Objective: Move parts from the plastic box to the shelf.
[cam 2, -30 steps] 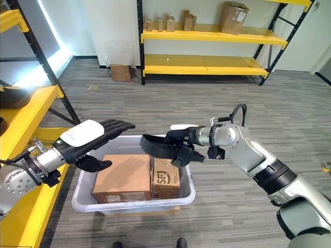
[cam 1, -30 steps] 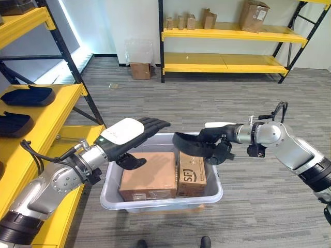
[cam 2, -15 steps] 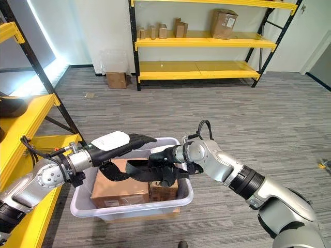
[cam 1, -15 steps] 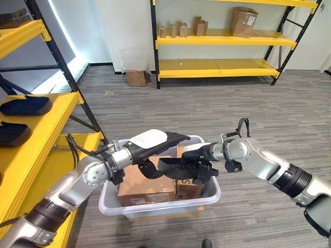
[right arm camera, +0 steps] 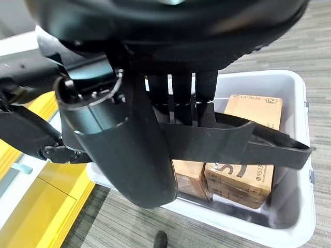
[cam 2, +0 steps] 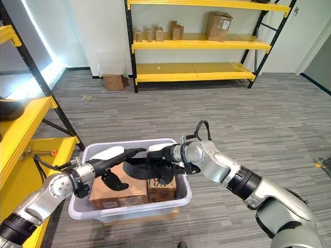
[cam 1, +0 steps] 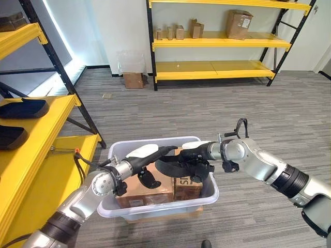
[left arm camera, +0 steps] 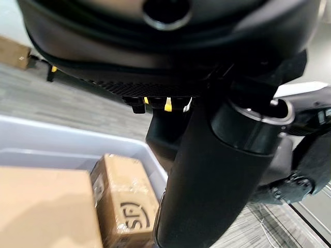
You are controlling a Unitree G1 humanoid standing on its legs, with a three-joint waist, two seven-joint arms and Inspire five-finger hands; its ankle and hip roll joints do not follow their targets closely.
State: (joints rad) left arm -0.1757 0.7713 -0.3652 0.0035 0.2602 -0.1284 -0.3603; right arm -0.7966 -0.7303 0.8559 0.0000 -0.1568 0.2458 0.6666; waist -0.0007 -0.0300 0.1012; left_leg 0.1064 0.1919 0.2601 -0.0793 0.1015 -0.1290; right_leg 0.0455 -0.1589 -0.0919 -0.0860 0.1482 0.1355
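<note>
A: Over the box (cam 1: 161, 204), what has changed?

B: Both hands have come together. A second ago they were well apart, the right hand (cam 1: 199, 153) carrying the black part (cam 1: 178, 168). Now the left hand (cam 1: 147, 153) has slid in beside it, fingers straight and relaxed, just above that part.

A: Who has it now?

B: The right hand's fingers are curled round it, above the cartons (cam 1: 150, 186) in the box.

A: Meaning?

B: Looks like a handover to the left hand, which is nearer the yellow shelf (cam 1: 31, 155). Not yet taken.
</note>
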